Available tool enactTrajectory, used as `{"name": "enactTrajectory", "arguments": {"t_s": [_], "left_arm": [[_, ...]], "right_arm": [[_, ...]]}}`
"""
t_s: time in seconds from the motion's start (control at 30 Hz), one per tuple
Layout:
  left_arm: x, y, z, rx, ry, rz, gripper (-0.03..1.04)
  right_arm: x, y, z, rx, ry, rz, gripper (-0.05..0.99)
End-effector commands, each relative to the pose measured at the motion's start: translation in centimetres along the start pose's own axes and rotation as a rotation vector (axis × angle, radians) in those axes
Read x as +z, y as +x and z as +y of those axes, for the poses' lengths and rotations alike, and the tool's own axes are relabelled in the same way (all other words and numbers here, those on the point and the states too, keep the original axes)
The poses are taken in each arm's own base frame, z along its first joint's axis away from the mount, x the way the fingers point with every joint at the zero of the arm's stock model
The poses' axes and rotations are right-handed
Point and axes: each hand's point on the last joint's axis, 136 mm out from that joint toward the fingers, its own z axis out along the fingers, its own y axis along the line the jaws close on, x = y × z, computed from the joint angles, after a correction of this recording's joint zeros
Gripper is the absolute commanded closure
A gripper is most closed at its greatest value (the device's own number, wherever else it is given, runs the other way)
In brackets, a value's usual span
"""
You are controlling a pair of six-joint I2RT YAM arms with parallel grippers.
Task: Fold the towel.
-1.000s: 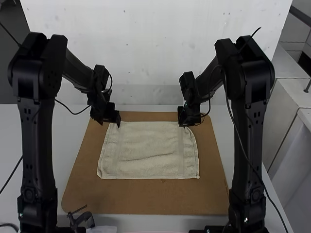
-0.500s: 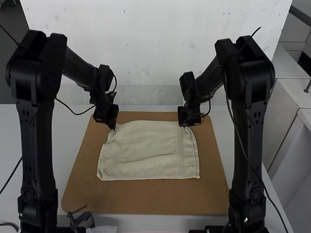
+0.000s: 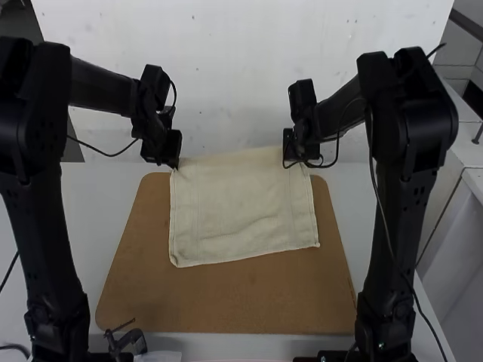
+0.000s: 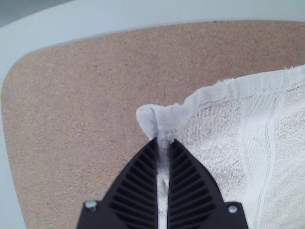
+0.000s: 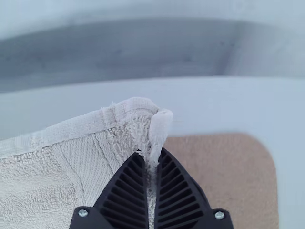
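The towel (image 3: 241, 207) is shifting toward the top of the frame: its far edge, lying on the board (image 3: 226, 302) a moment ago, is now rising past the board's upper edge, and its near edge is following, slanting so that its left end sits lower in the high view. Both grippers are moving up with it. The left gripper (image 4: 164, 141) is pinching the far left corner, its jaws closed on the cloth; the right gripper (image 5: 152, 151) is gripping the far right corner the same way, a small tip of cloth poking out beyond its jaws. The towel is staying open and unfolded, with a shallow wrinkle across its middle.

For the task, this is probably setting up the first fold: the two held corners seem ready for bringing over toward the near edge. The slant is a worry, since the halves could be landing crooked unless both sides are coming down evenly.

Around it, the board is resting on the pale surface (image 3: 98, 204), and a small black fixture (image 3: 130, 342) is sitting at the lower left of the frame, apart from the cloth. Nothing seems to be blocking the fold.
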Motion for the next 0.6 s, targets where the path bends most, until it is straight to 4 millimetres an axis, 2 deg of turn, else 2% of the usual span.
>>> {"name": "enactTrajectory", "arguments": {"t_s": [0.0, 0.1, 0.2, 0.3, 0.43, 0.57], "left_arm": [[-3.2, -2.4, 1.3, -0.040, -0.061, -0.103, 0.99], [-4.9, -2.7, 1.1, -0.047, -0.058, -0.141, 0.99], [-6.5, -2.3, -0.1, -0.042, -0.035, -0.167, 0.99], [-7.1, -0.3, -1.6, -0.017, -0.014, -0.154, 0.99], [-6.1, 3.5, -2.7, 0.010, -0.002, -0.089, 0.99], [-5.2, 6.3, -2.9, 0.025, -0.002, -0.033, 0.99]], "right_arm": [[-2.1, -3.1, -1.6, 0.058, 0.037, -0.113, 0.92], [-3.0, -2.5, -1.6, 0.054, 0.023, -0.128, 0.92], [-3.4, -1.2, -1.7, 0.041, 0.017, -0.113, 0.92], [-3.7, -0.1, -1.8, 0.020, 0.004, -0.103, 0.92], [-4.2, 1.9, -1.8, -0.023, -0.006, -0.075, 0.92], [-4.7, 3.3, -1.9, -0.062, -0.013, -0.056, 0.92]]}}
